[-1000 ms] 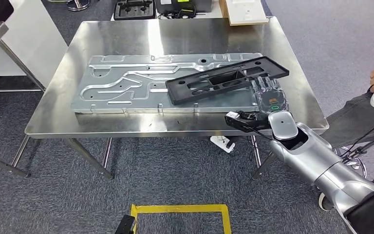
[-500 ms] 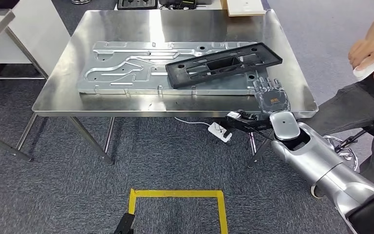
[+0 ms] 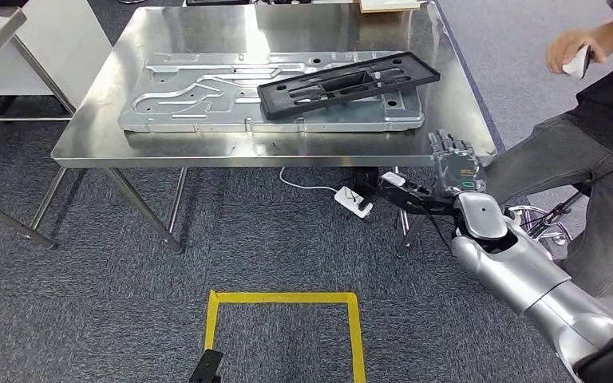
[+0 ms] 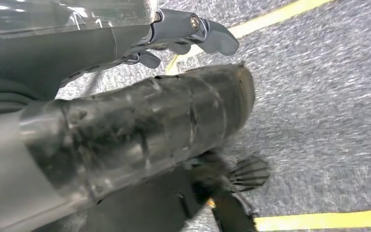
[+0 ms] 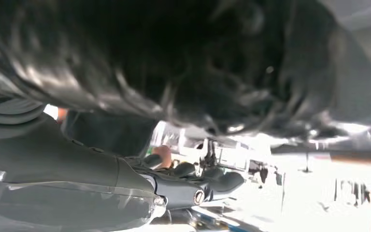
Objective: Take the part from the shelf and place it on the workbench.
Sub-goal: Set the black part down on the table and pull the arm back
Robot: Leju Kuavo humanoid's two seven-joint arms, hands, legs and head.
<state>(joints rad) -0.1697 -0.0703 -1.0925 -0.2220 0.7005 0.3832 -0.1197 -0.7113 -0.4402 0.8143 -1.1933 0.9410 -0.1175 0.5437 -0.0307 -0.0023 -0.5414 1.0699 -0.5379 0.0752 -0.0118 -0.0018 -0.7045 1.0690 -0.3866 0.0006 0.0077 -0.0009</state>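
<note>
One black part on workbench | right hand empty, fingers apart

Black, matte: the long slotted part, lying across a pale silver stamped metal plate with raised channel patterns. Beneath both, brushed steel with soft reflections: the workbench. Below the workbench, blue-grey speckled carpet, crossed by a white power strip on a white cable and marked by a yellow tape rectangle. Right of the workbench's near corner, silver arm shell and translucent grey right hand with a small green mark on its back. Further right of the workbench, dark grey trousers and black top on a person holding something white. Dark grey fingers on the left hand, over carpet striped with yellow tape.
</note>
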